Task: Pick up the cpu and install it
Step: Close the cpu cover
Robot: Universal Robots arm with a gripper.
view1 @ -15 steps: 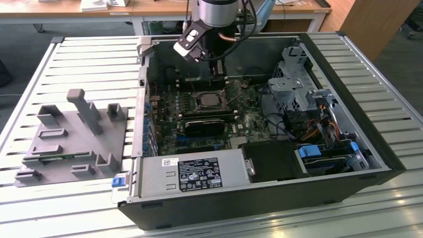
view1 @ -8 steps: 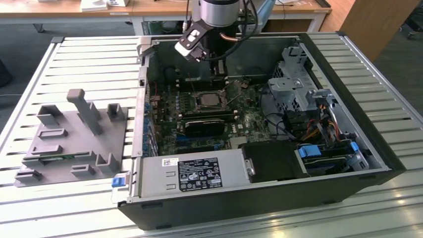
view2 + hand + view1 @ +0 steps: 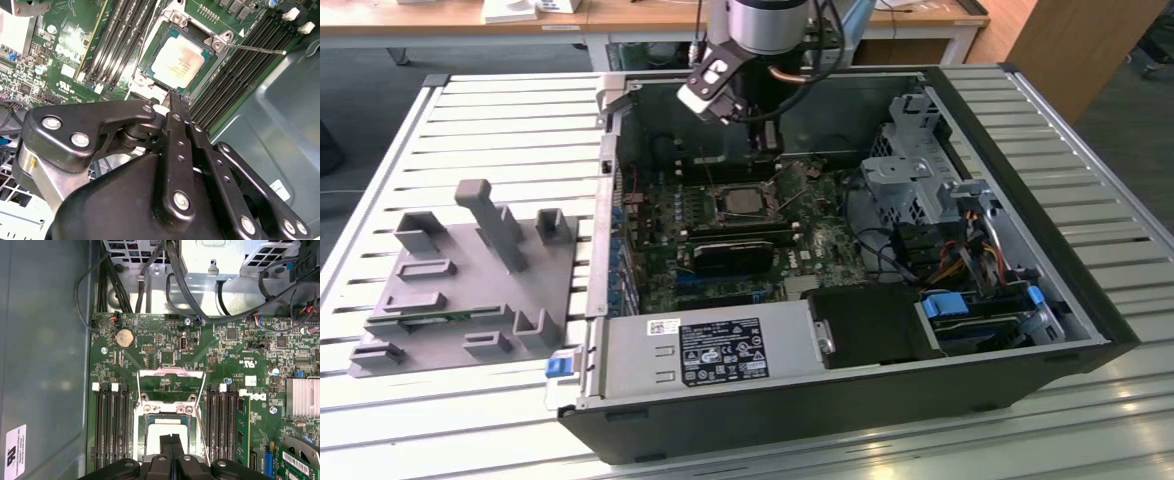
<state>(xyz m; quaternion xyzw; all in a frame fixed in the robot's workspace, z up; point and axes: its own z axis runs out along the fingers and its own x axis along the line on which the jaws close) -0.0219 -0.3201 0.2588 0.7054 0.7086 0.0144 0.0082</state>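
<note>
Arm (image 3: 767, 25) pointing straight down; claw (image 3: 171, 441) closed tight, jaws touching, nothing gripped.

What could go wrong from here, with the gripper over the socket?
1. The cpu lies in the socket with the load plate open, so nothing clamps it. A touch from the shut gripper, which hangs by the socket's edge, might knock it askew.
2. The thin lever sticks out beside the socket and could snag the gripper if it moves sideways.
3. Whether the cpu sits fully flat cannot be told.
</note>
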